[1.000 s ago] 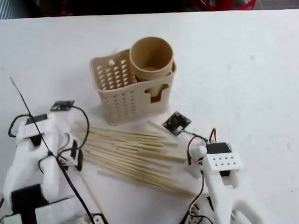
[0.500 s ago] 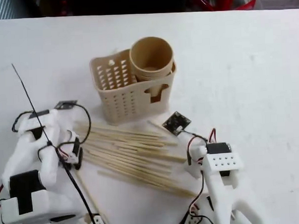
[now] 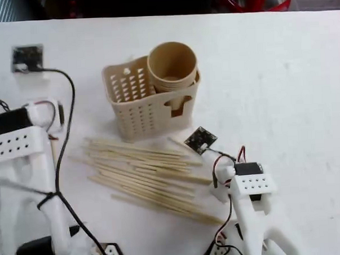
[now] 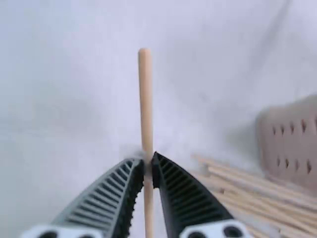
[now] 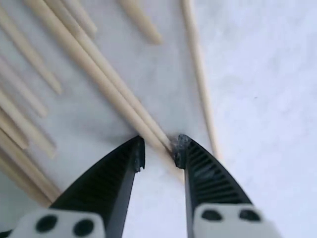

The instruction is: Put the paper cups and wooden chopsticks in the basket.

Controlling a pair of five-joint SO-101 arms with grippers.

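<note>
High view: one white counter (image 3: 280, 72) carries two white arms, one basket, one stack of cups and one loose pile of chopsticks. The left arm (image 3: 22, 168) stands along the counter's left edge, and the right arm (image 3: 252, 203) rises from the near edge. The cream basket (image 3: 138, 115) stands upright around the counter's middle. The paper cups (image 3: 171, 62) sit nested inside it, at the end toward the right edge; several rims show, too close together to count. The wooden chopsticks (image 3: 144, 174) lie fanned between the basket and the near edge, well over a dozen, overlapping so an exact count is not possible. A small dark circuit board (image 3: 200, 139) on the right arm's wrist hangs over the pile's corner nearest the basket. A second board (image 3: 27, 56) sits near the far left corner, with a black cable (image 3: 65, 109) trailing from it.

The left gripper (image 4: 147, 161) is clamped narrowly on a single chopstick (image 4: 144, 99), raised off the counter. The right gripper (image 5: 157, 148) is parted, its tips down at the counter with the ends of two chopsticks (image 5: 99, 64) between them.
</note>
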